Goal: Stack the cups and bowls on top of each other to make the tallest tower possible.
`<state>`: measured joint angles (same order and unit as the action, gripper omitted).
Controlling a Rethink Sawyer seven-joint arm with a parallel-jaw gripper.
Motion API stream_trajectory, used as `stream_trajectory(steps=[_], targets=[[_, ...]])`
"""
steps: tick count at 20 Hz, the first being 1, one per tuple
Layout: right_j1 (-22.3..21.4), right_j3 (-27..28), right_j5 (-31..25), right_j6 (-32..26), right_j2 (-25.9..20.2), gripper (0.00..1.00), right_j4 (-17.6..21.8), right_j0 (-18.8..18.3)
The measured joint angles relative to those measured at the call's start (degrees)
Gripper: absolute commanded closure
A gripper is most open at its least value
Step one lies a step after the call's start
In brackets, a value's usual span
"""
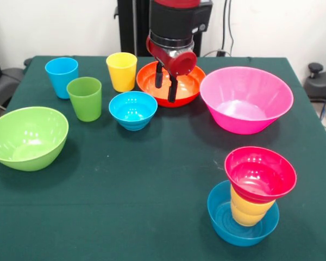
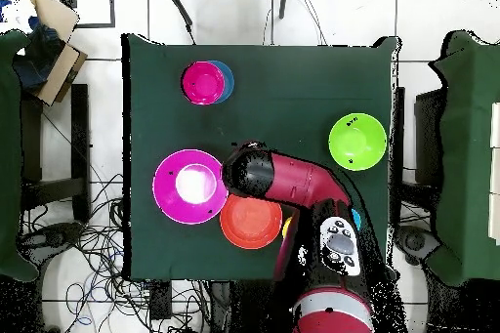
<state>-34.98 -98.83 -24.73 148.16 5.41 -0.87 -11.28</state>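
My gripper (image 1: pixel 165 92) hangs open and empty over the wide orange bowl (image 1: pixel 191 87) at the far side; its dark fingers (image 1: pixel 173 89) are higher than the bowl's rim. A small blue bowl (image 1: pixel 133 110) sits just in front of it. The yellow cup (image 1: pixel 121 70), green cup (image 1: pixel 85 98) and light blue cup (image 1: pixel 61 76) stand upright to the left. The large pink bowl (image 1: pixel 245 99) is to the right and the lime green bowl (image 1: pixel 27 137) at the left edge. Near the front right, a short stack holds a blue bowl (image 1: pixel 243 225), the yellow-orange cup (image 1: pixel 250 209) and the red bowl (image 1: pixel 259 174) on top.
In the overhead view my red arm (image 2: pixel 288 181) covers the gripper and most of the cups. The orange bowl (image 2: pixel 250 224), the pink bowl (image 2: pixel 190 186), the lime bowl (image 2: pixel 356 142) and the red-topped stack (image 2: pixel 203 82) show on the green tablecloth (image 2: pixel 283 75).
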Motion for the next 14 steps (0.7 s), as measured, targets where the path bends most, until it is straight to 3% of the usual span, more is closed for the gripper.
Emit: stream_trajectory(steps=[7,14], targets=[[2.81,-1.08,0.73,0.00,1.72,0.00,-3.02,2.60],[6.78,-2.19,6.40,0.00,1.99,0.00,-6.20,3.85]])
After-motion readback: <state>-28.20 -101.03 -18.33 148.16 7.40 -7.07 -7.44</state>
